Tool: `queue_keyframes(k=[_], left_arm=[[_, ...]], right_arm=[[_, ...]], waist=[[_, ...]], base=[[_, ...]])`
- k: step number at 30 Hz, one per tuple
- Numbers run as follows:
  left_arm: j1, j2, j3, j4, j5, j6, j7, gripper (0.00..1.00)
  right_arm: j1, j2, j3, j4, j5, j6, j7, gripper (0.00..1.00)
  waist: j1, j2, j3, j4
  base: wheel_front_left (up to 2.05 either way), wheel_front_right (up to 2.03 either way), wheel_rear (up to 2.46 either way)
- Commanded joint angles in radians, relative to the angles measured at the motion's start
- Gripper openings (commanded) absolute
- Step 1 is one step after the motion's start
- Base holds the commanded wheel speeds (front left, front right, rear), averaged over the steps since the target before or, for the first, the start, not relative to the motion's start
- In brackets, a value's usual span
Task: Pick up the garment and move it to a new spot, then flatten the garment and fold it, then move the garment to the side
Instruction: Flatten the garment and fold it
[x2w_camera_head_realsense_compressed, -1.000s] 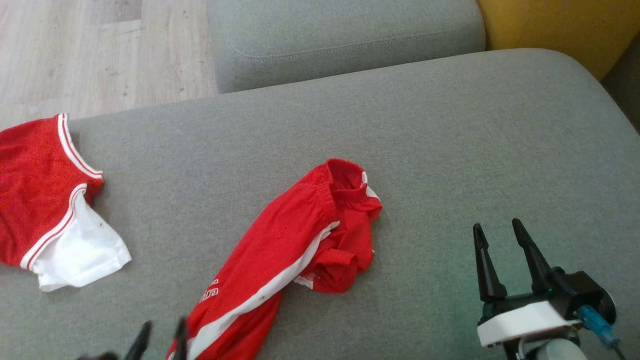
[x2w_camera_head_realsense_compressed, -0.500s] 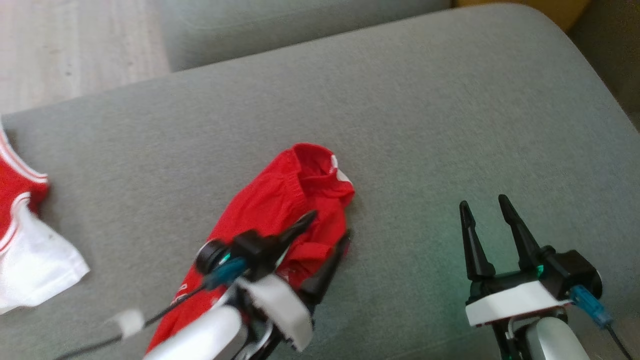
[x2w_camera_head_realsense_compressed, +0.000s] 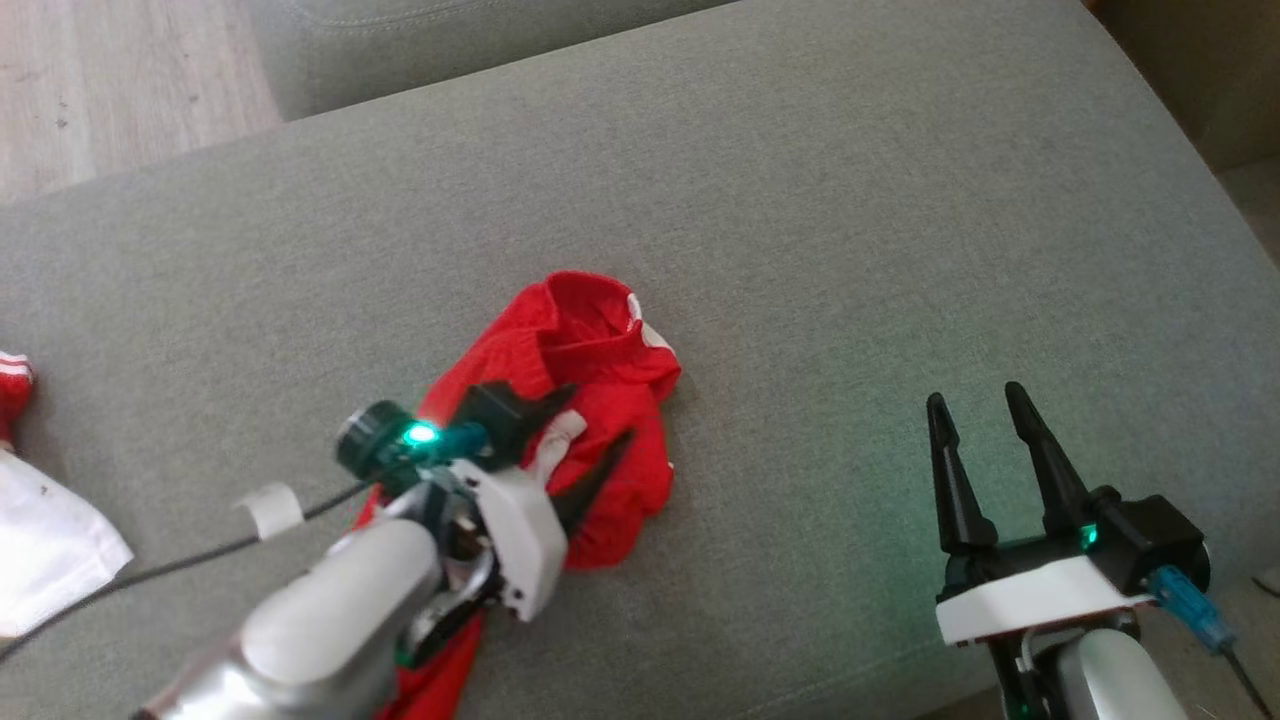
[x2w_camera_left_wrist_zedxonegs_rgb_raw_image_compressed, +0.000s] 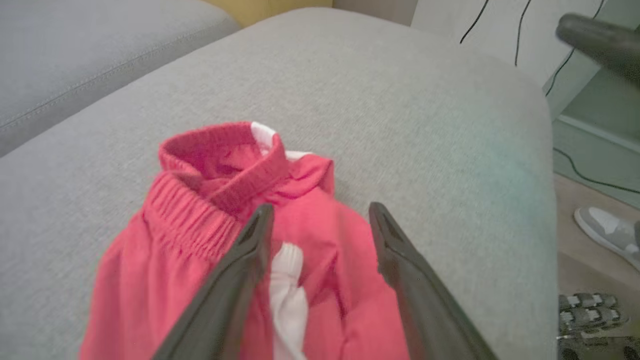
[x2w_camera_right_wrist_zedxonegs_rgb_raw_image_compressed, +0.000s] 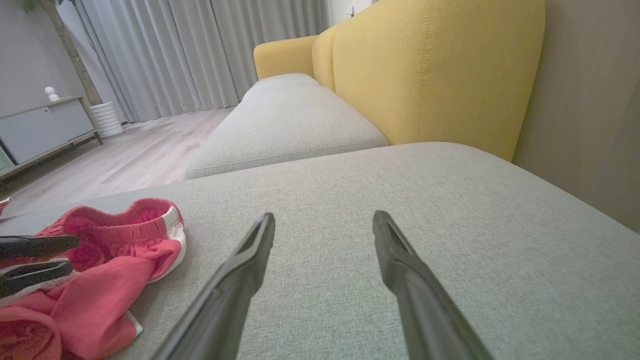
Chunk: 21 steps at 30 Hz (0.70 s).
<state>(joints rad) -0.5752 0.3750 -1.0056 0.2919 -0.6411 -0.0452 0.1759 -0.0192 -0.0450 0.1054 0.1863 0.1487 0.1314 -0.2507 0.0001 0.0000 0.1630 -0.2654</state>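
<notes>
Both spread wide | left fingers (x2w_camera_head_realsense_compressed: 592, 478) over red garment (x2w_camera_head_realsense_compressed: 600, 345) on cushion (x2w_camera_head_realsense_compressed: 800, 200) | right fingers (x2w_camera_head_realsense_compressed: 950, 480) well apart, empty

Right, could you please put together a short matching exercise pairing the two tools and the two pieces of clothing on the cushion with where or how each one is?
Things:
1. left tool
2. right tool
3. red garment
4. white cloth

Places or states:
A. open, above bare grey cushion
B. at the head view's left edge
C. open, over red fabric
D. crumpled near the cushion's middle

Pairs: 1-C, 2-A, 3-D, 4-B.
</notes>
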Motion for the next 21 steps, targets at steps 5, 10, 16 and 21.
queue_keyframes(k=[5,10,16,21], left_arm=[[-0.068,0.076,0.02,-0.007,0.001,-0.018,0.058,1.0],[-0.073,0.092,0.012,-0.008,-0.005,-0.025,0.083,1.0],[-0.072,0.09,0.012,0.008,-0.025,-0.028,0.096,0.44],[-0.068,0.074,0.039,-0.005,-0.07,-0.031,0.078,0.0]], right_arm=[[-0.031,-0.005,0.014,-0.032,0.002,-0.001,-0.011,1.0],[-0.032,-0.005,0.013,-0.032,-0.003,-0.001,-0.011,1.0],[-0.033,-0.005,0.013,-0.031,-0.009,-0.001,-0.011,1.0],[-0.029,-0.005,0.009,-0.031,-0.012,-0.001,-0.011,1.0]], waist=[[-0.0001,0.0,-0.004,0.011],[-0.0001,0.0,-0.002,0.018],[-0.0001,0.0,-0.004,0.019],[-0.0001,0.0,-0.011,0.018]], base=[[0.0,0.0,0.0],[0.0,0.0,0.0],[0.0,0.0,0.0],[0.0,0.0,0.0]])
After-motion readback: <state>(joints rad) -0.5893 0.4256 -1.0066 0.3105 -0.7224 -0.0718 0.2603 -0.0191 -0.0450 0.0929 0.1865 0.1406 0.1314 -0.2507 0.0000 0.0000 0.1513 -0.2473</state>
